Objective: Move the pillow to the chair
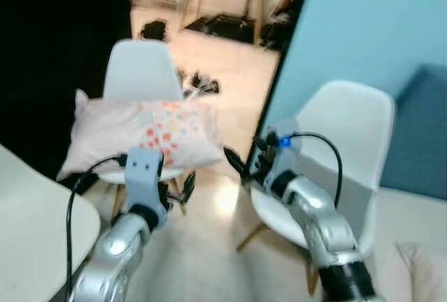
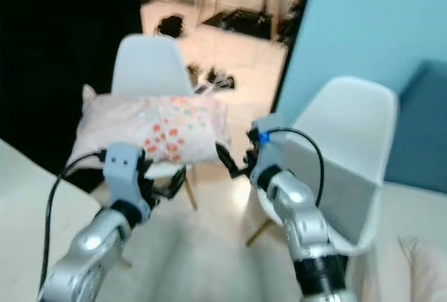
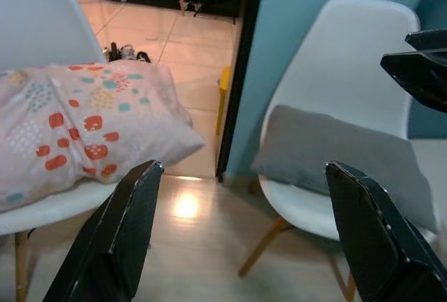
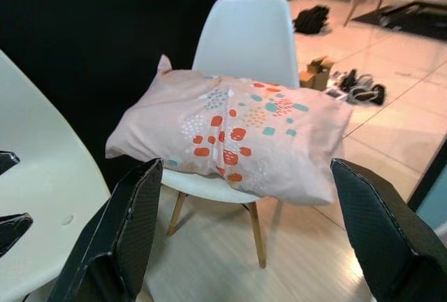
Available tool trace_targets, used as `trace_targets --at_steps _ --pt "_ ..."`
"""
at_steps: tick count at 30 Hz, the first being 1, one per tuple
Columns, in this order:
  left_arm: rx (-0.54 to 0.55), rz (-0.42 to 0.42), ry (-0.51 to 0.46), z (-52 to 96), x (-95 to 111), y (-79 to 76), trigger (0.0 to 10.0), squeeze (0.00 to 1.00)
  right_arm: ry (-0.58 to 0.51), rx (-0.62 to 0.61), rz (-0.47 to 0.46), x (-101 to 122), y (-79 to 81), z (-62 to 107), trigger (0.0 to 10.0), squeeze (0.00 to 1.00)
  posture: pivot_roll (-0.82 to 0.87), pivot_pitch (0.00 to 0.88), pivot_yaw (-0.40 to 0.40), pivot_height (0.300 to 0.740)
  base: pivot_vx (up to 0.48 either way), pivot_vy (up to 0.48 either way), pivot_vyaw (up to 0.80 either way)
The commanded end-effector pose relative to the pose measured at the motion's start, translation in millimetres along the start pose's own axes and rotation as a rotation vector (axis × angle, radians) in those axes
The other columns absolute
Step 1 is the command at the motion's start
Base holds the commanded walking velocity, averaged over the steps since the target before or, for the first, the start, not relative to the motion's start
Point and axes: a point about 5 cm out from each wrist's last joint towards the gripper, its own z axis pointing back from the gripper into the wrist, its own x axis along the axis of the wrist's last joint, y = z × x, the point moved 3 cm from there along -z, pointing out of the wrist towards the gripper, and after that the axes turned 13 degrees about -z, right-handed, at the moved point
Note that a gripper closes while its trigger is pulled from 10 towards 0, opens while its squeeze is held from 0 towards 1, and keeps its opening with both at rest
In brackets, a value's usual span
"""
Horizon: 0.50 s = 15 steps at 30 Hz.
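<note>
A pale pink pillow (image 1: 140, 134) with orange and teal dots lies across the seat of a white chair (image 1: 140, 68) ahead on my left. My left gripper (image 1: 174, 190) is open just in front of the pillow's near edge and holds nothing. To its right, my right gripper (image 1: 241, 162) is also open and bare, close to the pillow's right corner. A second white chair (image 1: 349, 127) stands to the right with a grey cushion (image 3: 342, 155) on its seat. The right wrist view looks straight at the pillow (image 4: 230, 134) between its open fingers.
A third white chair sits at the near left. A blue wall (image 1: 363, 22) and a blue sofa (image 1: 419, 134) are on the right, with another pale pillow (image 1: 426, 267) at the bottom right. Shoes (image 1: 199, 82) lie on the tiled floor beyond.
</note>
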Motion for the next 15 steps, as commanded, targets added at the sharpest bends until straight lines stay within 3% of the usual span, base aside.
trace_targets --at_steps 1,15 --pt "-0.001 0.018 -0.005 0.2 -0.2 -0.6 10.0 0.00 0.011 -0.004 0.007 -1.0 -0.3 -0.3 10.0 0.00 -0.03 0.000 -0.084 0.740 0.000 0.000 -0.74" --pt "0.012 0.032 -0.031 -0.6 3.5 2.3 10.0 0.00 0.023 -0.032 0.014 -1.1 -4.2 -1.6 10.0 0.00 -0.03 0.000 -0.089 0.740 0.000 0.000 -0.74"
